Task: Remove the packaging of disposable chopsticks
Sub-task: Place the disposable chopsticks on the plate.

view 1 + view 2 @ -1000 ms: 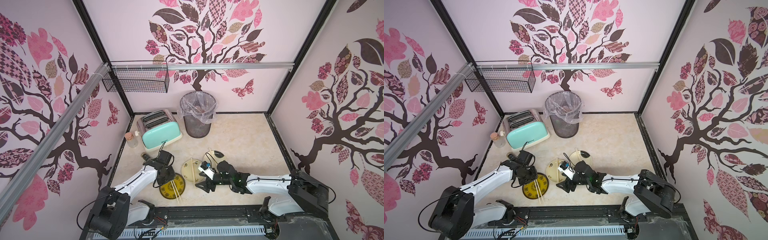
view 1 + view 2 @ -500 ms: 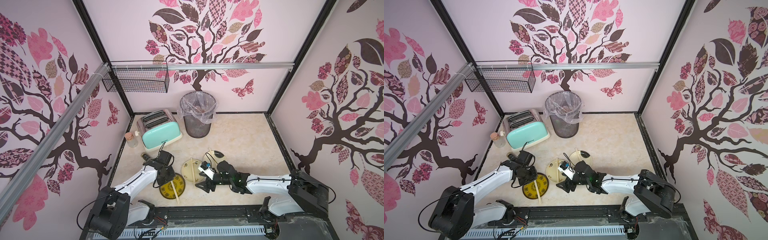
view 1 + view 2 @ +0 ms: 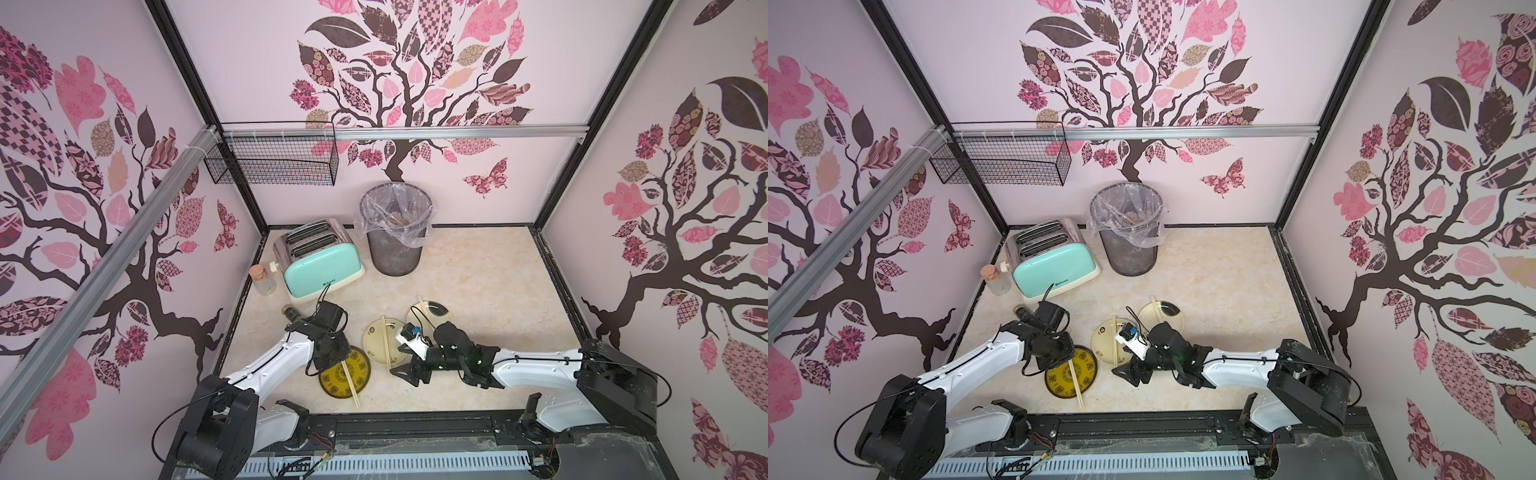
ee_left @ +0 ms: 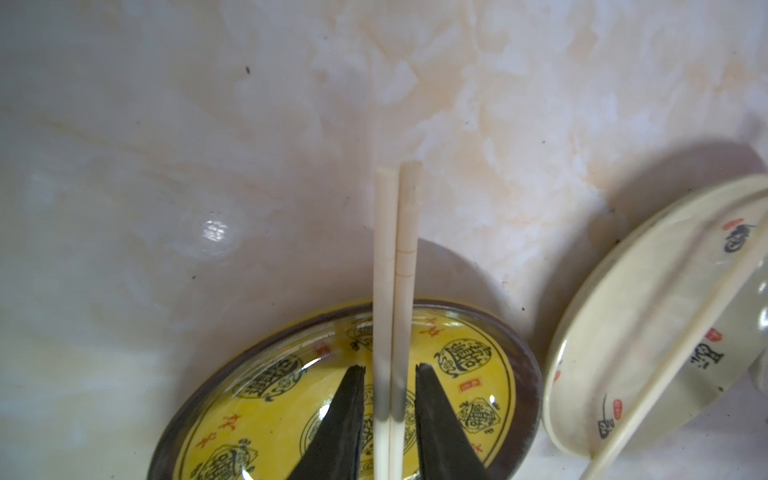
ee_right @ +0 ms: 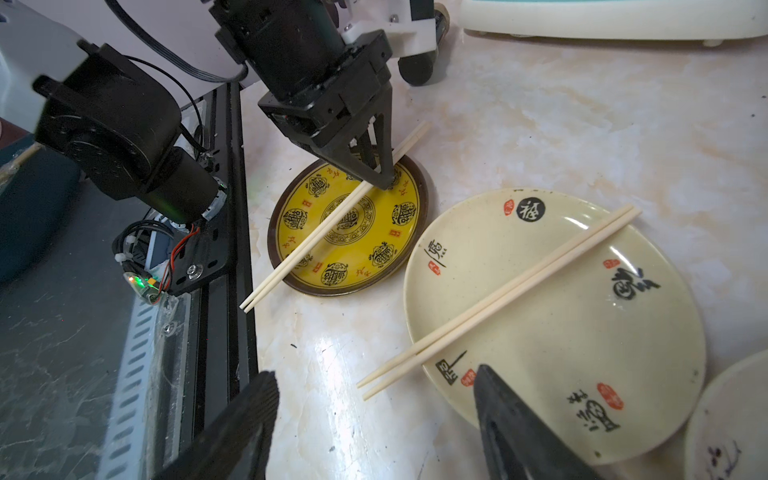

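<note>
The left gripper (image 4: 389,368) is a little open around the bare chopsticks (image 4: 395,249) lying across the yellow plate (image 4: 525,374), not squeezing them. The right gripper (image 5: 374,374) is wide open and empty. No wrapper shows on them. A bump going up could roll the sticks onto the worktop (image 4: 166,166).

I can move freely over the bare table (image 3: 490,282) on my right side, but the toaster (image 3: 320,266) and the bin (image 3: 395,249) stand in the way at the back, and three plates (image 3: 372,353) crowd the spot between my arms.
</note>
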`<state>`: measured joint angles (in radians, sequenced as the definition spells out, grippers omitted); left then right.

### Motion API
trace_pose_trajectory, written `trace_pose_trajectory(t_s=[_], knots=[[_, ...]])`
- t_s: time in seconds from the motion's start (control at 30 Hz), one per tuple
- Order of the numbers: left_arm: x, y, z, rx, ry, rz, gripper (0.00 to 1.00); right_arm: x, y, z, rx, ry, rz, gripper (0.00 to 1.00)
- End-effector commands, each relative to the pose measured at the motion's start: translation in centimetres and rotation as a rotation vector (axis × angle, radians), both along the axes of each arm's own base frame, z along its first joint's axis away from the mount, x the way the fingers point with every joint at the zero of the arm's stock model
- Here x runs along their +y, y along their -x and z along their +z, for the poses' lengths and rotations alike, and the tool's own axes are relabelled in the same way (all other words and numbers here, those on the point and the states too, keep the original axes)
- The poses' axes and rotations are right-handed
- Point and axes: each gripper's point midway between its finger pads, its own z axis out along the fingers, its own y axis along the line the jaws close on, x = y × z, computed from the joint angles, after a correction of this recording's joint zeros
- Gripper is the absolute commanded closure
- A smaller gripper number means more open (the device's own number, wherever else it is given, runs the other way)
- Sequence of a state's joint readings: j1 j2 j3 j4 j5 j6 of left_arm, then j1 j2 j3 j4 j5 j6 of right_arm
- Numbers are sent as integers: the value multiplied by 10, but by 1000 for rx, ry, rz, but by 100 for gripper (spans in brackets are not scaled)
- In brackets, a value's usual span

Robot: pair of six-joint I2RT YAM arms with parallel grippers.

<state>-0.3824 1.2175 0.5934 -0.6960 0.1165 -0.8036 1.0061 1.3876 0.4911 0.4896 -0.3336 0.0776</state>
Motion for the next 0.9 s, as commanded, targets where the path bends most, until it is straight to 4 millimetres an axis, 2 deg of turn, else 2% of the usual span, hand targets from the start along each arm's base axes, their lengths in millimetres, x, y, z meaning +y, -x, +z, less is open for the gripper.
trace_pose_trajectory(t_s=[0.0,0.33,0.5,0.63,0.7,0.77,0.8,0.87], knots=[[-2,-4,9,-25,7,-4,73,9,-3,19,-35,-35,8,23],[-8,-14,38,-134,60,-11,71,5,-1,30,-54,-62,6,23],[-25,-25,76,-272,155,-101,71,2,-9,45,-96,-56,-32,21],[-29,-40,114,-457,185,-143,70,-3,-24,72,-127,-57,-108,21],[-29,-48,131,-535,176,-165,70,-12,-36,85,-141,-60,-167,20],[-28,-58,143,-589,171,-184,70,-30,-58,98,-152,-68,-282,18],[-28,-63,147,-606,178,-187,70,-43,-70,102,-150,-68,-344,17],[-25,-76,156,-638,228,-173,71,-86,-107,105,-155,-40,-565,16]])
